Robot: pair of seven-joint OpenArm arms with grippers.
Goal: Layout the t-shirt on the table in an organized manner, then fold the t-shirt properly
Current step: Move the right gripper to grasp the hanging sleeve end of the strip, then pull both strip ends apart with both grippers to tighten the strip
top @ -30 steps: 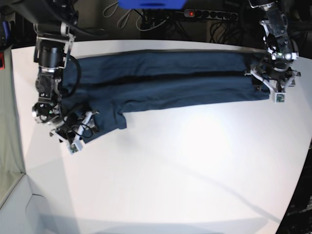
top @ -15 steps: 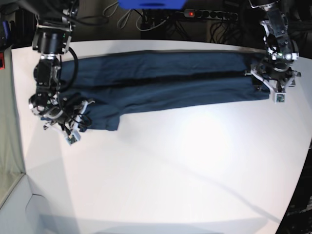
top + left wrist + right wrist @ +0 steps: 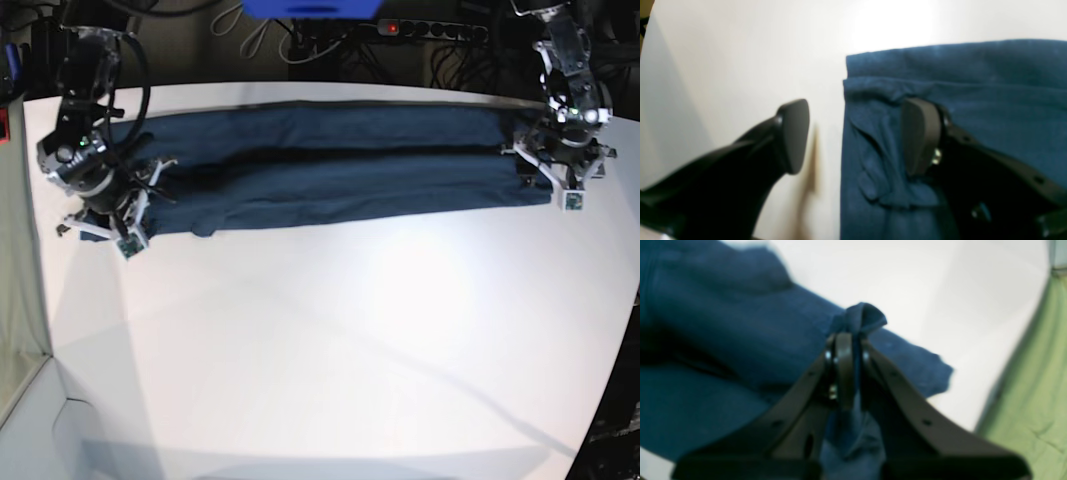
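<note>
T-shirt (image 3: 320, 165): laid as a long band along the counter's (image 3: 350, 340) far edge. One end is pinched in the closed right claw (image 3: 850, 340); the other is straddled by the wide left claw (image 3: 857, 136).

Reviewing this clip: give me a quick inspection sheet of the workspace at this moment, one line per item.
Surface: white table, bare in front of the shirt.
Job's things: navy t-shirt lies as a long folded band along the far side.
Clutter: nothing seen on the table.
Grippers: right gripper shut on a bunched fold of shirt; left gripper open, one finger on the cloth, one over bare table.
Cables: power strip and leads behind the table.
Surroundings: green cloth beside the table.
</note>
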